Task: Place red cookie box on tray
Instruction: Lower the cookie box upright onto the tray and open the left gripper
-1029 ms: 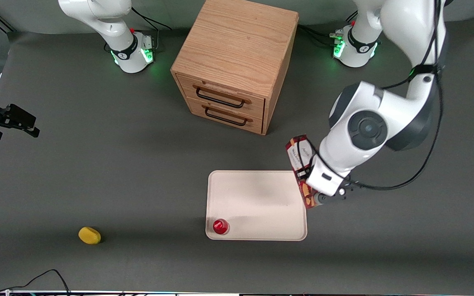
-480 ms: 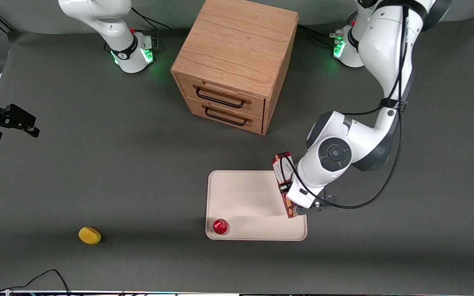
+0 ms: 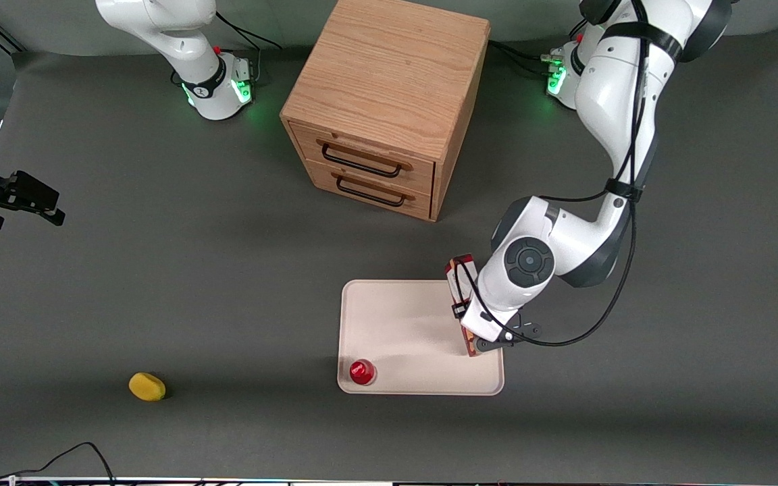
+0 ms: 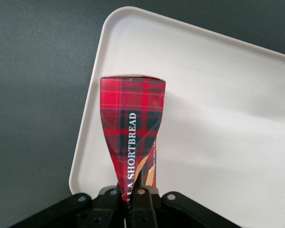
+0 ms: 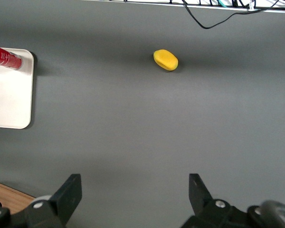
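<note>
Right now my gripper is clamped tight on one red cookie box, pinching its end so the carton hangs over the working arm's end of the single tray. One small round red object sits on the tray's near corner, one yellow piece lies toward the parked arm's end, and one wooden two-drawer cabinet stands farther from the front camera.

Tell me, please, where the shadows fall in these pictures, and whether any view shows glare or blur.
Front view: a soft shadow lies on the tray beside the red cookie box, held in the gripper. Left wrist view: the box looks sharp, and a faint shadow lies on the tray beside it. No view shows strong glare.
</note>
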